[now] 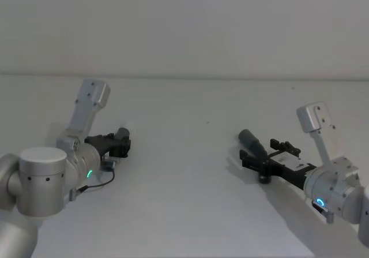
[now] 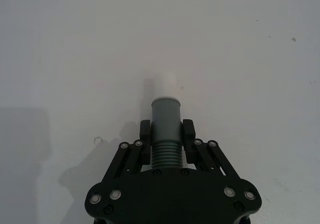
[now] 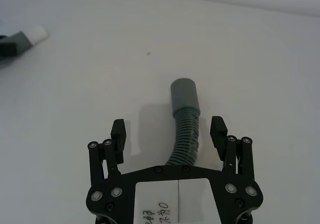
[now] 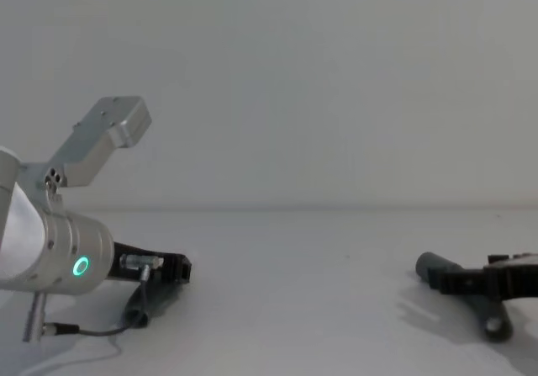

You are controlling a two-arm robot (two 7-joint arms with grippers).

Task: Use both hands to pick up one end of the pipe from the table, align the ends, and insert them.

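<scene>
1. Your left tool [image 2: 166, 134] is clenched on the grey collar of the collar piece [image 2: 165, 115], just ahead of its ribbed hose. The white tip [image 2: 165, 83] points away from the tool, low over the worktop [image 2: 60, 58].
2. Your right tool [image 3: 168, 126] is spread open astride the cuff piece [image 3: 185, 134], no contact. That piece lies on the worktop with its cuff [image 3: 184, 96] ahead of the tool.
3. Risk: the hose sits off-centre in the gap, so closing may shove or roll it.
4. Risk: the ribbed hose likely flexes, so the ends may meet tilted and jam.
</scene>
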